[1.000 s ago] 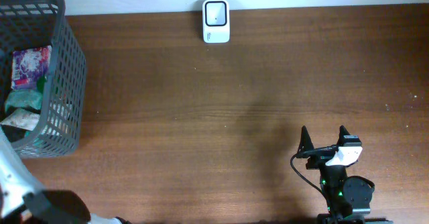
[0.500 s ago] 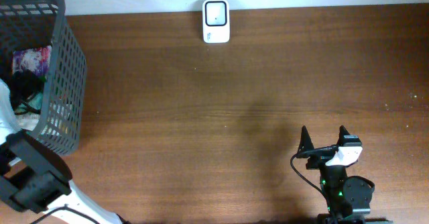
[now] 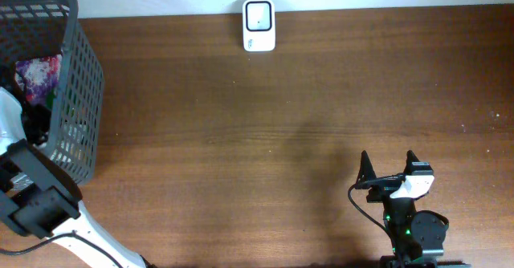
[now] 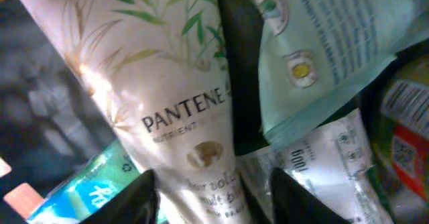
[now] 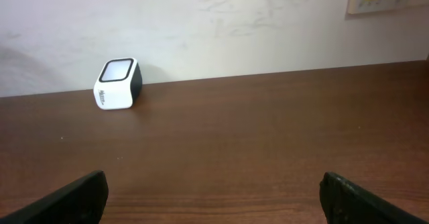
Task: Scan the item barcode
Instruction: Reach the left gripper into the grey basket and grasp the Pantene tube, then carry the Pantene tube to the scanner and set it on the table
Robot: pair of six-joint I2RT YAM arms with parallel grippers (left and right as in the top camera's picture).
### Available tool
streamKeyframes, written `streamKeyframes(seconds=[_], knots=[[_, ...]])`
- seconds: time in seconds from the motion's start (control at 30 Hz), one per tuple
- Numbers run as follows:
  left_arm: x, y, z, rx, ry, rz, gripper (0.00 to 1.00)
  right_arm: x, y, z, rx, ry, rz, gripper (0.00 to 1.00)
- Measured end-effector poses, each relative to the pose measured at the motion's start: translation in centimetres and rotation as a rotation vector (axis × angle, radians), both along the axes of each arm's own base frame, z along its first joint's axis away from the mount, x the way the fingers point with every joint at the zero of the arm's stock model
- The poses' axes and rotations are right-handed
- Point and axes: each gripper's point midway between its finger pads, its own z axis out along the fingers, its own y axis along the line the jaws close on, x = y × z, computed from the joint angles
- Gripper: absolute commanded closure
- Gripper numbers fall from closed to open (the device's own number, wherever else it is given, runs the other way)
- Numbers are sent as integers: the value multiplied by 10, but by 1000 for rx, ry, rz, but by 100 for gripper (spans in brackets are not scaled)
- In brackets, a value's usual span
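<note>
Deep in the basket, my left gripper (image 4: 214, 187) straddles the lower end of a cream Pantene tube (image 4: 181, 96). Its left finger lies against the tube's edge, and a narrow gap shows at the right finger, so the jaws are open around it. A pale green pouch (image 4: 315, 49) and a white crinkled packet (image 4: 322, 163) lie beside the tube. From overhead, the left arm (image 3: 36, 196) reaches into the grey basket (image 3: 84, 83). The white scanner (image 3: 259, 25) stands at the table's far edge and shows from the right wrist as the same scanner (image 5: 117, 84). My right gripper (image 3: 389, 165) rests open and empty near the front.
A purple floral packet (image 3: 36, 74) shows in the basket above the arm. A teal and blue pack (image 4: 80, 190) and a red-labelled item with a barcode (image 4: 402, 130) crowd the tube. Bare brown table (image 3: 241, 140) lies between basket, scanner and right arm.
My left arm has come down from the lower left corner into the basket, covering the packets there. The right arm has not moved.
</note>
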Motion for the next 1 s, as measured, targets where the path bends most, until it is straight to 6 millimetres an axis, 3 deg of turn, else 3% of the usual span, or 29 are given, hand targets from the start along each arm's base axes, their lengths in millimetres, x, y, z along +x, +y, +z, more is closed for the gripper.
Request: streamKeyframes(seconds=[0.2, 0.23, 0.27, 0.3, 0.33, 0.73, 0.8, 1.0], knots=[[-5, -2, -5, -7, 15, 3, 50, 0, 0, 0, 0, 0, 1, 1], [-5, -2, -6, -6, 16, 3, 55, 0, 0, 0, 0, 0, 1, 1], [-6, -2, -6, -5, 16, 4, 64, 0, 0, 0, 0, 0, 1, 1], [-6, -3, -7, -7, 17, 5, 85, 0, 0, 0, 0, 0, 0, 2], [-8, -3, -7, -7, 23, 7, 97, 0, 0, 0, 0, 0, 0, 1], [-14, -11, 4, -55, 54, 7, 100, 0, 0, 0, 0, 0, 0, 1], [-8, -9, 17, -65, 47, 6, 100, 0, 0, 0, 0, 0, 1, 1], [38, -1, 116, -17, -212, -19, 100, 0, 0, 0, 0, 0, 0, 1]])
